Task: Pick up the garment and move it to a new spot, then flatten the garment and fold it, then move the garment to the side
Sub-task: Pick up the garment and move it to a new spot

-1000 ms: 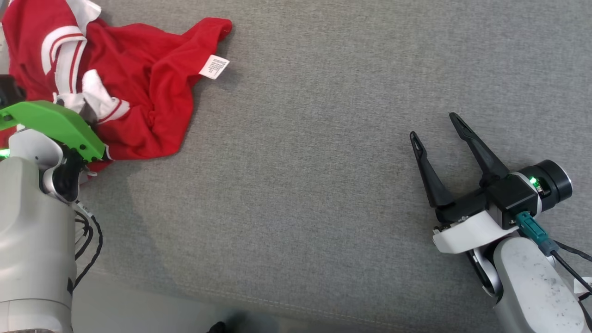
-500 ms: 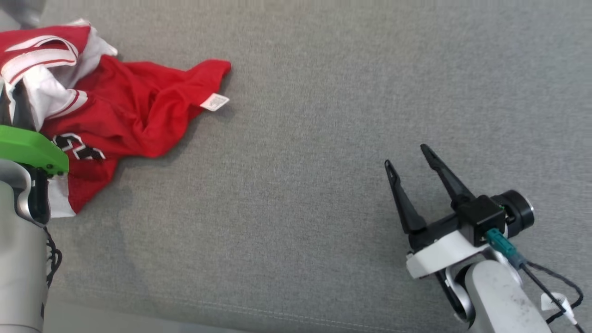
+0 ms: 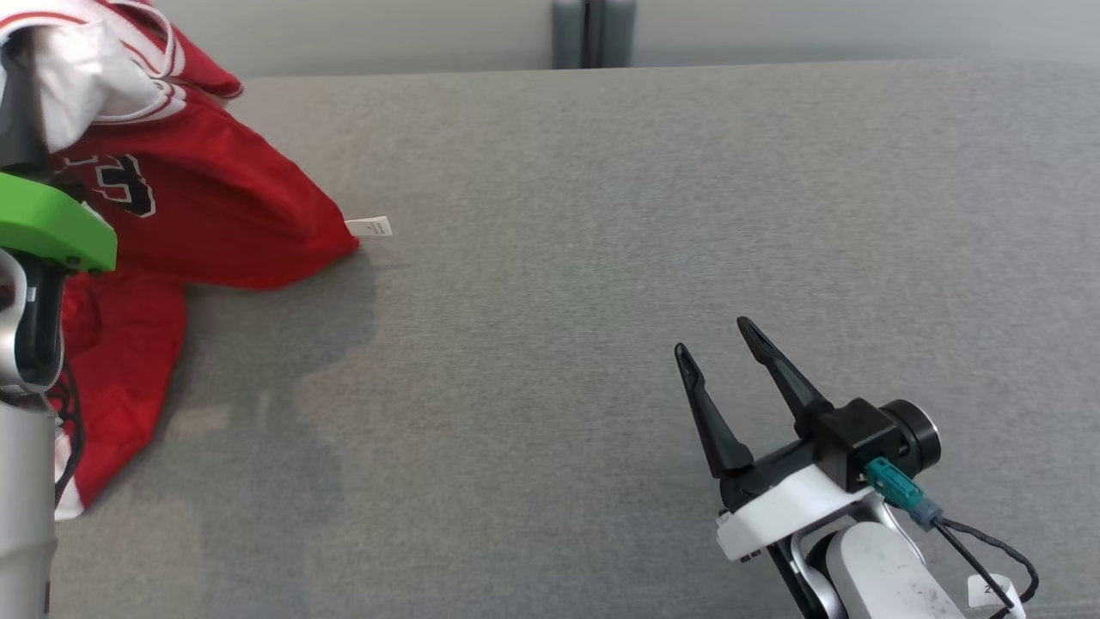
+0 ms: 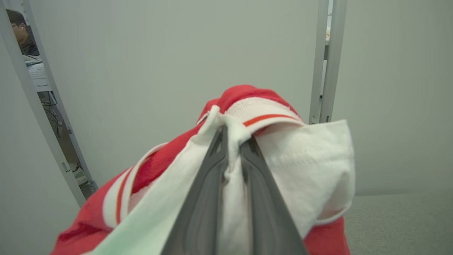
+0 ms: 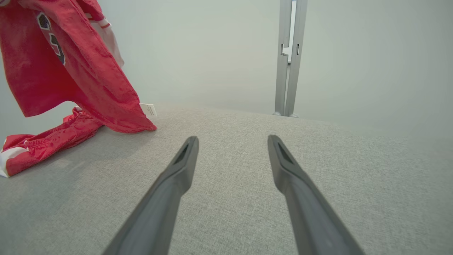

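Hoisting the red-and-white garment [image 3: 215, 215] off the grey fabric surface [image 3: 601, 215], our left claw [image 4: 233, 134] stands all but closed, its two dark fingers pinching a bunch of white trim between them. A second ago we had those fingers spread wide above a crumpled heap that lay flat. Now the cloth hangs stretched from the grip at ten o'clock in the head view, its black-and-white number print [image 3: 120, 185] turned toward us. The lower end is not off the surface: a red fold with a white edge trails at eight o'clock, and the hanging corner touches down beside the small white label [image 3: 369, 227]. Our head camera has tilted up since then, so a pale wall [image 3: 387, 34] and a grey post [image 3: 593, 34] now line the twelve o'clock edge beyond the surface. The green cover [image 3: 51, 232] on our left wrist sits at nine o'clock, in front of the garment. Our right claw [image 3: 712, 335] is at five o'clock, well apart from the cloth, its fingers spread as wide as before and holding nothing, tips pointing toward eleven o'clock over the fabric. Through a gap at ten o'clock in the left wrist view we glimpse a person [image 4: 19, 30] behind the partition.
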### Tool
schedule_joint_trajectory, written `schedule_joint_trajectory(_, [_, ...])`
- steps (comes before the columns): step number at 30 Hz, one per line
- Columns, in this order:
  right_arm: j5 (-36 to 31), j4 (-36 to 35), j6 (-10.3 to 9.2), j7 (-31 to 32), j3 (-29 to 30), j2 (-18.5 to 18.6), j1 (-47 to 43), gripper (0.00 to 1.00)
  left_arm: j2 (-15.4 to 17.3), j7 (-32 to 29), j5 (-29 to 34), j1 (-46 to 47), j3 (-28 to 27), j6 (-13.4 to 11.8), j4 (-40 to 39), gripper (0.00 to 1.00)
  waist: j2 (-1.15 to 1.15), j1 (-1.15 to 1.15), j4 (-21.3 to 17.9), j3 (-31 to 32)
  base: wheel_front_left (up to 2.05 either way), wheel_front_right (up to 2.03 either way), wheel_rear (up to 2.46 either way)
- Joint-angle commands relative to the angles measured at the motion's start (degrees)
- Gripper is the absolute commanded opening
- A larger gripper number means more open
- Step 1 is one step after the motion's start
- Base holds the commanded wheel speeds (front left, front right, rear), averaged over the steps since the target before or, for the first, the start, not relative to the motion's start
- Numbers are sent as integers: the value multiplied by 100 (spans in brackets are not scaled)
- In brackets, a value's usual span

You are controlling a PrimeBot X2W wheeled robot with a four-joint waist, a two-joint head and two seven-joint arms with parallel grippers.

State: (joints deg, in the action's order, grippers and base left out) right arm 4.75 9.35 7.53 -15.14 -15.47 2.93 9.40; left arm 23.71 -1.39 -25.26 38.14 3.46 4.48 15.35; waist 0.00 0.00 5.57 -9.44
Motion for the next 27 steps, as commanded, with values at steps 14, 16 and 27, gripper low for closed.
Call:
schedule_joint_trajectory(14, [420, -162, -8, -2, -97, -3, 175, 100, -598, -709, 66, 573, 757, -186, -1071, 0, 0, 0, -2649, 93, 0, 0, 0])
schedule_joint_trajectory(16, [463, -191, -8, -2, -86, -4, 202, 100, -690, -737, 146, 734, 932, -143, -941, 0, 0, 0, -2785, -32, 0, 0, 0])
schedule_joint_trajectory(27, [741, -428, -8, -2, -5, -7, 491, 100, -1087, -878, 351, 711, 1852, 65, 404, 0, 0, 0, -3000, -1072, 0, 0, 0])
